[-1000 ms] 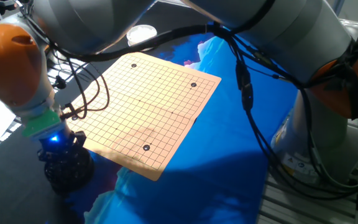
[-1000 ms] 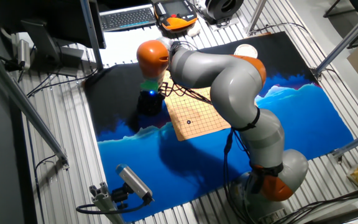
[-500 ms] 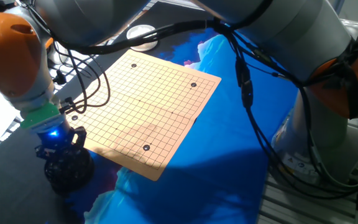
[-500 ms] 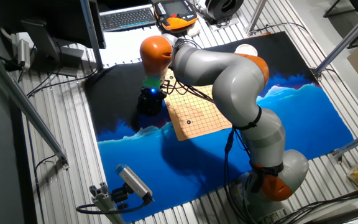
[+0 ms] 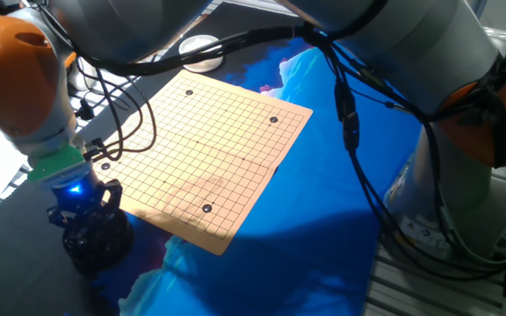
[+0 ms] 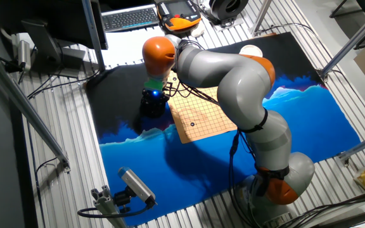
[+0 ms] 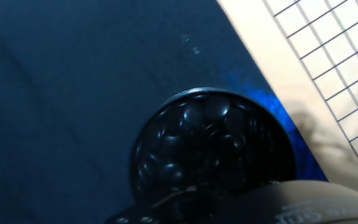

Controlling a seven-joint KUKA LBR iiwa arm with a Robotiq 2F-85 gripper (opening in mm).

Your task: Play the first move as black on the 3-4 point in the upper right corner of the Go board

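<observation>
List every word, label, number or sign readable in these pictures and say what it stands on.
None can be read.
Go board: grid lines and dots only, no writing.
Bowl of black stones: no label.
Orange device by the keyboard: screen and keys too small to read.

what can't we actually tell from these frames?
- Jaws: open or shut, holding a stone or not. Hand view shows the bowl of black stones and part of the board; in both fixed views the gripper is dark against the bowl.
- Board: largely covered by the arm in the other fixed view; grid too small there.
- White bowl: contents blocked by the arm in one fixed view.
</observation>
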